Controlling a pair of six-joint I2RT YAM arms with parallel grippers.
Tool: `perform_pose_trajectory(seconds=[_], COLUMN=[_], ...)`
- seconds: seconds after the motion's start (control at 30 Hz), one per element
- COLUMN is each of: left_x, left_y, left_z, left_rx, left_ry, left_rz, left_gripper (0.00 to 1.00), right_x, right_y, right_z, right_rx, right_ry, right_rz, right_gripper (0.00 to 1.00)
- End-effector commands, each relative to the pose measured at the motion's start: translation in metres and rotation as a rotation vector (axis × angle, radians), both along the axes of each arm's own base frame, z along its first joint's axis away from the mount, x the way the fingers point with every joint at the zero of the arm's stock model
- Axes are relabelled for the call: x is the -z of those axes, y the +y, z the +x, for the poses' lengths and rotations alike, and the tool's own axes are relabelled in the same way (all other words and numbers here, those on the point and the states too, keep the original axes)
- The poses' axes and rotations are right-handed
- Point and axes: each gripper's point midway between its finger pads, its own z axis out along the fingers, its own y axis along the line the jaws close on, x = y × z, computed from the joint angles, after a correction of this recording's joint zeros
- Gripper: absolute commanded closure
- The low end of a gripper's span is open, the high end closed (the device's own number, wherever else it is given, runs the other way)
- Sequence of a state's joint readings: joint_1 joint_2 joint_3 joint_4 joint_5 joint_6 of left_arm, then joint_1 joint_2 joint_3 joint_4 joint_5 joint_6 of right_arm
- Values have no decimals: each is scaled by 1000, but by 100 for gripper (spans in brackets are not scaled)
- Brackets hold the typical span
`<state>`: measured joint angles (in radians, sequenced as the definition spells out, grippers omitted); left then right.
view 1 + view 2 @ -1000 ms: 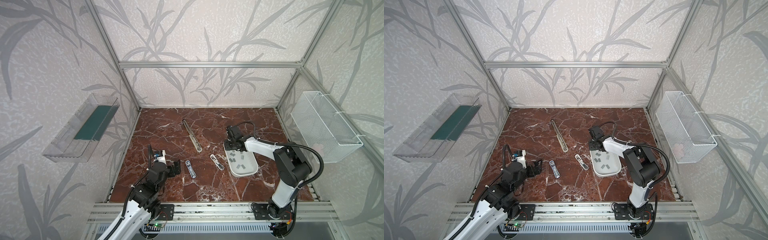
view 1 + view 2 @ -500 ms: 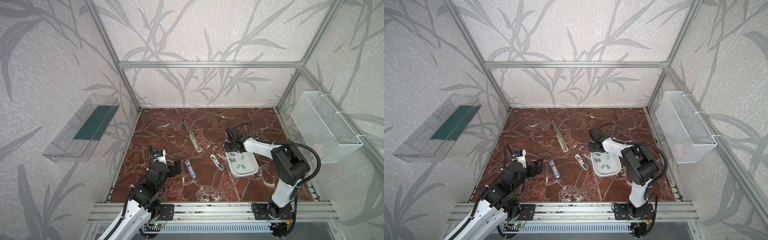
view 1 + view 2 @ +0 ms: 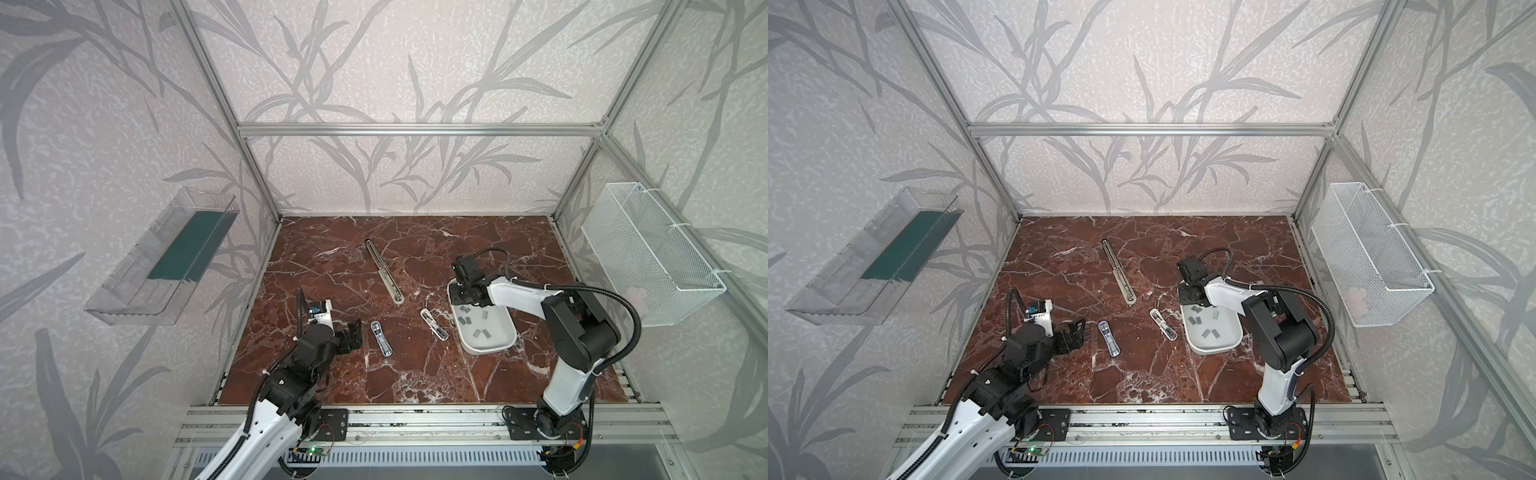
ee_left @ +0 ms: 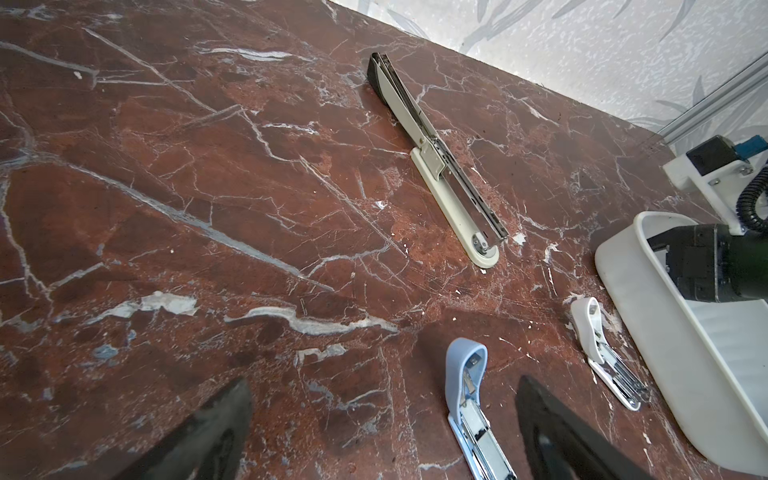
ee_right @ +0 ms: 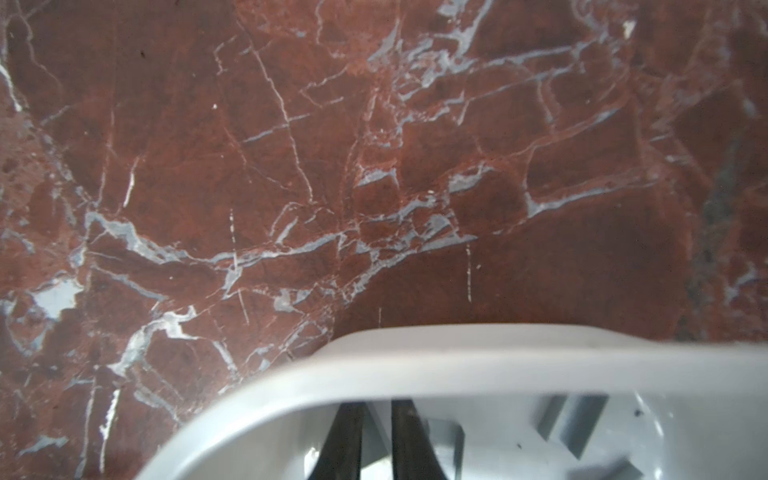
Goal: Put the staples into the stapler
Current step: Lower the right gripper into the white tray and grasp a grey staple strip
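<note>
Place: robot test cell in a lab, not a home or shop
Enclosure: aluminium frame (image 3: 415, 129) boxing in one small table; walls (image 3: 374, 62) covered in grey leaf-print panels
Work surface: red marble-look tabletop (image 3: 332, 266), scuffed white in spots
Machines: left arm (image 3: 257, 432) and right arm (image 3: 519, 293), white and black, bolted to a slotted metal rail (image 3: 415, 420) along the front edge, cables exposed
Fittings: white wire basket (image 3: 648, 257) hung on one side wall, clear plastic bin (image 3: 166, 257) on the opposite wall
Electronics: bare circuit board (image 3: 311, 451) with a green light under the rail
</note>
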<state>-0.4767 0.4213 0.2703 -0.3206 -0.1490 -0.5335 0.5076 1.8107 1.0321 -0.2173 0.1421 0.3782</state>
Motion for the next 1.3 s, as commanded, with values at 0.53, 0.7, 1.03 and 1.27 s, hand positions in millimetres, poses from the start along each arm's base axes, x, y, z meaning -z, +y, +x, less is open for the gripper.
perform_pose_trajectory(seconds=[0.53,0.7,1.03,1.27], left_x=[-4,-5,-4,-5], left_y=[0,0,0,-1], left_z=[2,2,2,2], left_rx=[2,-1,3,4], left_ry=[-14,-16,-13,-15], left_rz=[0,0,1,-1], left_gripper=[1,1,1,1], right_x=[-20,-12,7,12], right_y=[10,9,2,-2], right_z=[-13,-14,-15,-16], right_rx=[-47,-45,-31,-6], right_ry=[-40,-23,12,27], right_rz=[56,43,-5,-25], right_gripper=[78,75,72,77])
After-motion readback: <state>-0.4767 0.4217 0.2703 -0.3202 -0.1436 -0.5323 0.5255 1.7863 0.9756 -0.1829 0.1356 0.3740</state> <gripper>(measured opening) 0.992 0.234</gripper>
